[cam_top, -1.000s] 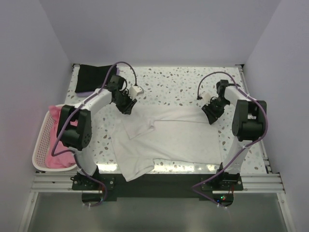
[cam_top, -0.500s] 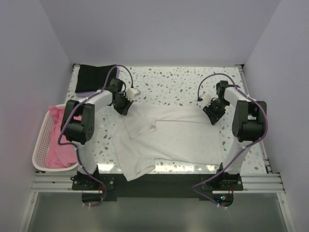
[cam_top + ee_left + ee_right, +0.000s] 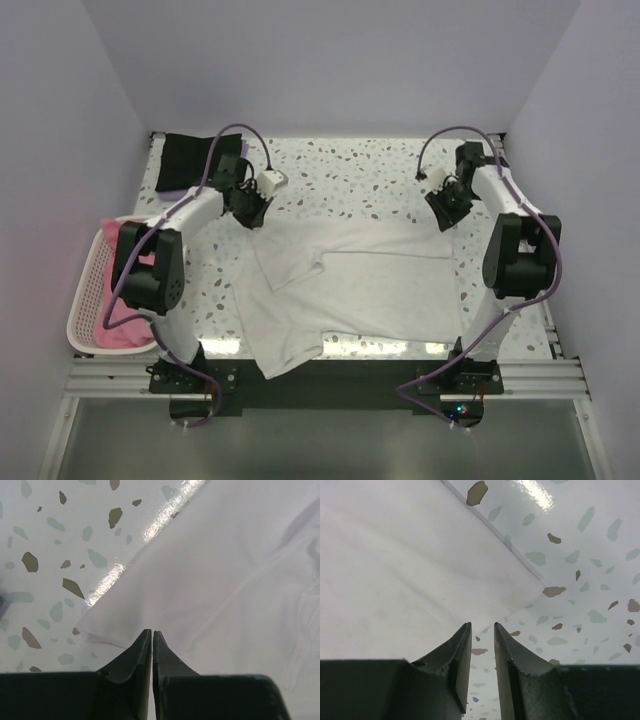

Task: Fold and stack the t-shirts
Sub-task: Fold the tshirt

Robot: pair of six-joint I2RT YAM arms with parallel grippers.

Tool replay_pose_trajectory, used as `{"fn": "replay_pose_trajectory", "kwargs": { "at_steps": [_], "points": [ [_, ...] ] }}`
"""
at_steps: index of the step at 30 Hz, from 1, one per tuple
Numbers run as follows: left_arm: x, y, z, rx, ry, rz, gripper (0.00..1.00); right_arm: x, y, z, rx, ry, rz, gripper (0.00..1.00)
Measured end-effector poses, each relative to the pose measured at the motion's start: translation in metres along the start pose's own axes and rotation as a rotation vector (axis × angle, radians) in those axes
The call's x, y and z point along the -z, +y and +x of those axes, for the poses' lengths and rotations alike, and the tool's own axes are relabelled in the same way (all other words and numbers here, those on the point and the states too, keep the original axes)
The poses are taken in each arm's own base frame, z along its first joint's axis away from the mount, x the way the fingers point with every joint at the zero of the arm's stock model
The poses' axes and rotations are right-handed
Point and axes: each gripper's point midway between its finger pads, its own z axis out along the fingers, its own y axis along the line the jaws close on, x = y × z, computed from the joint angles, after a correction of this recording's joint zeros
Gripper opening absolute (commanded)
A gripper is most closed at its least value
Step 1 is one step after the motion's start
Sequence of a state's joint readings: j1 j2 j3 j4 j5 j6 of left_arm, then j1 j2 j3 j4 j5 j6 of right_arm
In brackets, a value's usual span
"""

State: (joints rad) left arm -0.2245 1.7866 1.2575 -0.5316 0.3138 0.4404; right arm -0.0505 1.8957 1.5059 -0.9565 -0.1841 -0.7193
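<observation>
Retreat shows from above: both arms have drawn back toward the far edge. The left gripper (image 3: 250,208) and right gripper (image 3: 447,205) now sit just past the white t-shirt (image 3: 350,285), which lies partly folded on their near side. At the left wrist, the jaws have closed to a sliver, with nothing visibly pinched and the shirt's corner just ahead of the tips. At the right wrist, the jaws have narrowed but stand apart on bare table (image 3: 580,555), with the corner ahead and to the right. The spreading looks finished, and folding is under way.
</observation>
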Motion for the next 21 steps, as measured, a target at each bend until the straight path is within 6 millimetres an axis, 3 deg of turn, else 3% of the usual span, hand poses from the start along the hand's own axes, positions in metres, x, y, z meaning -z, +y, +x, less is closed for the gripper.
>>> {"fn": "replay_pose_trajectory", "kwargs": {
  "at_steps": [6, 14, 21],
  "points": [
    [-0.018, 0.0, 0.009, 0.043, 0.026, 0.018, 0.09, -0.007, 0.001, -0.005, -0.037, -0.007, 0.016, 0.28],
    [-0.04, 0.001, 0.031, 0.084, 0.094, 0.018, 0.06, -0.049, 0.002, 0.015, -0.062, 0.092, 0.017, 0.27],
    [-0.051, 0.027, 0.011, 0.091, 0.055, -0.019, 0.07, -0.059, -0.024, 0.0, -0.092, 0.09, 0.097, 0.27]
  ]
}}
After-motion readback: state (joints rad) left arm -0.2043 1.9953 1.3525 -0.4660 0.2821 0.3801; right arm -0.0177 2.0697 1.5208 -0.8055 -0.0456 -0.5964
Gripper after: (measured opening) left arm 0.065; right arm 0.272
